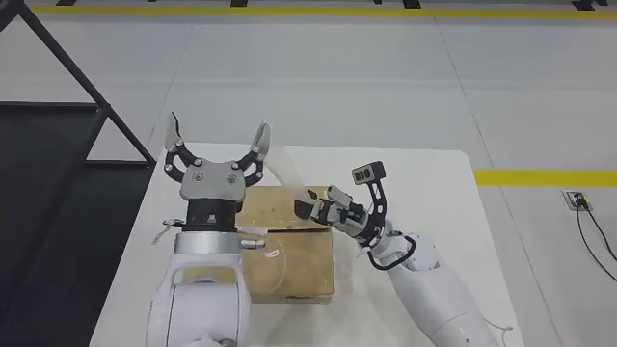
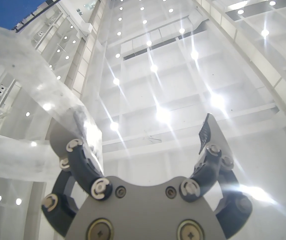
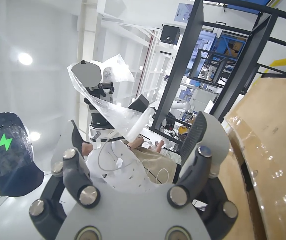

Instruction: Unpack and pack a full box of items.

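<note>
A brown cardboard box [image 1: 294, 255] lies on the white table, its taped edge [image 3: 265, 131] close beside my right gripper. My left gripper [image 1: 218, 127] is raised above the box and points up, open [image 2: 145, 121]. A strip of clear tape [image 1: 289, 175] clings to one of its fingers [image 2: 85, 131] and runs down toward the box's far corner. My right gripper [image 1: 313, 208] is at that corner, open [image 3: 135, 136]. The tape strip [image 3: 108, 111] hangs between its spread fingers with a rolled end. I cannot tell whether it touches them.
The white table [image 1: 424, 178] has bare room to the right of and behind the box. A black metal frame [image 1: 67, 67] stands off the table's left side. A black module with a green bolt mark [image 3: 5, 148] stands beyond the right gripper.
</note>
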`<state>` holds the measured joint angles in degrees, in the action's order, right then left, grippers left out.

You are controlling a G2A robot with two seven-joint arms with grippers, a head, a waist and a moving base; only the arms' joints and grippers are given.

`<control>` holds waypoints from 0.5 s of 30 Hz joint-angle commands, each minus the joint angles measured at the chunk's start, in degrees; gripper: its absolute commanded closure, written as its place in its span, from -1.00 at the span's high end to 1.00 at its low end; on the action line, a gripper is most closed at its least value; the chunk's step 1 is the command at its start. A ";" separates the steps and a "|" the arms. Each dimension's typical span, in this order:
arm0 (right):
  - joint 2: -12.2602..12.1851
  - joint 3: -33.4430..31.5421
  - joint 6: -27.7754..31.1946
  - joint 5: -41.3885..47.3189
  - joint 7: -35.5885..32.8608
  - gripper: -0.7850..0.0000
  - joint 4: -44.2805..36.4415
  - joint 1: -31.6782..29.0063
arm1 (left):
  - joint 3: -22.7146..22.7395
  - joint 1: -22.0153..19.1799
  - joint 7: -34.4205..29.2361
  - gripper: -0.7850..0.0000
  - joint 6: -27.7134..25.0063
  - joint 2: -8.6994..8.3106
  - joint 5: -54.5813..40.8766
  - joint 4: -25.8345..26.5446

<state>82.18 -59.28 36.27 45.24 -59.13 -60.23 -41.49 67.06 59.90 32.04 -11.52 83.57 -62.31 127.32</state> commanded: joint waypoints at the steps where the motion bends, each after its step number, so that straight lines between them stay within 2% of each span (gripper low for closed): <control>1: 0.12 -0.06 -0.38 1.59 -1.77 -0.03 0.40 0.29 | -0.30 -0.41 0.30 1.00 -0.19 0.23 0.30 -0.40; 4: 0.28 -0.33 -0.20 2.99 -3.15 -0.25 1.18 0.72 | -0.73 -0.88 0.63 1.00 -0.46 0.58 0.52 -0.87; 8: 0.51 -0.62 0.10 4.08 -4.25 -1.00 2.21 1.23 | -1.11 -1.22 0.90 1.00 -0.55 1.01 0.84 -1.30; 15: 0.80 -1.17 1.14 4.66 -4.93 -1.00 3.20 1.51 | -1.04 -1.43 0.88 1.00 -0.61 1.65 1.34 -1.74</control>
<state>82.96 -60.35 37.28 49.84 -64.01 -57.07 -39.94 65.95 58.51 32.97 -12.08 85.13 -61.10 125.64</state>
